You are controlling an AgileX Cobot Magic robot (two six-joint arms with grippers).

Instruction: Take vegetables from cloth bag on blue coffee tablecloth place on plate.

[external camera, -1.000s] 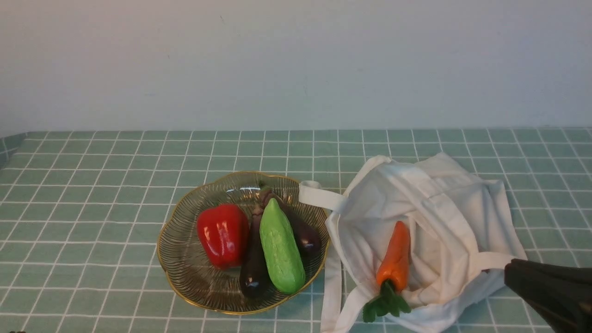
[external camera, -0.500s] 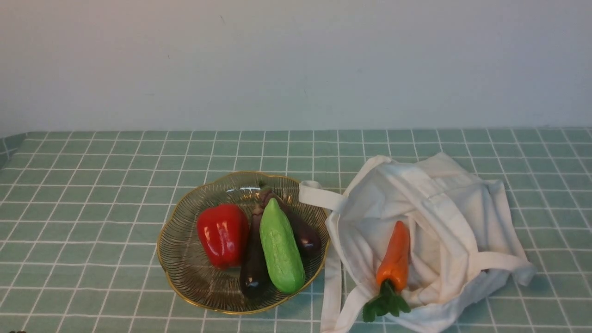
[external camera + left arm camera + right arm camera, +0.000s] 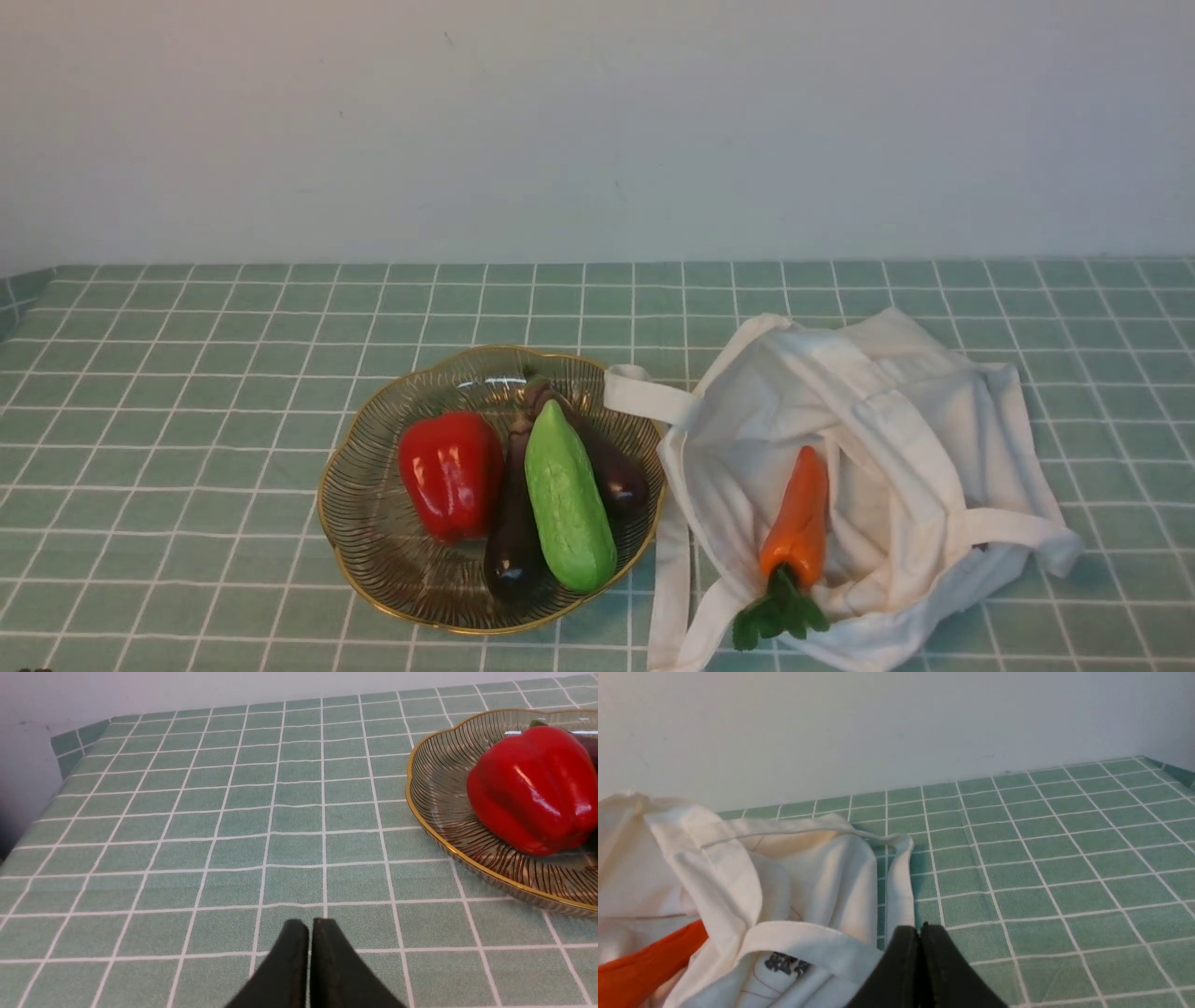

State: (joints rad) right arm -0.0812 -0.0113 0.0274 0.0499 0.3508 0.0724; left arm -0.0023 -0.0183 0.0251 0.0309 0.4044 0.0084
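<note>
The plate (image 3: pixel 369 523) already carries four vegetables: a red pepper (image 3: pixel 450 474), two dark eggplants (image 3: pixel 513 537) and the green gourd (image 3: pixel 566 509), which lies across the eggplants. So this part of the task looks finished. One vegetable is left: the orange carrot (image 3: pixel 796 527) lies inside the mouth of the cloth bag (image 3: pixel 915 439), with its green leaves hanging over the near edge of the bag. The bag rests on the blue coffee tablecloth (image 3: pixel 187 420), just beside the plate, and one strap reaches to the rim of the plate.

No arm shows in the front view. In the right wrist view, the right pincer (image 3: pixel 920 933) has its two jaws pressed together and it holds nothing. The bag is just beside this pincer, toward the plate side, and a part of the carrot (image 3: pixel 640 966) shows further in that direction, under a fold of cloth. In the left wrist view, the left pincer (image 3: pixel 310 926) is also closed and empty, above bare cloth. The plate (image 3: pixel 448 844) with the pepper (image 3: pixel 532 788) lies near it, on the side toward the bag.

As a judgement, the task is mostly done; the carrot must be taken out and placed on the plate, and the right pincer must first open.
</note>
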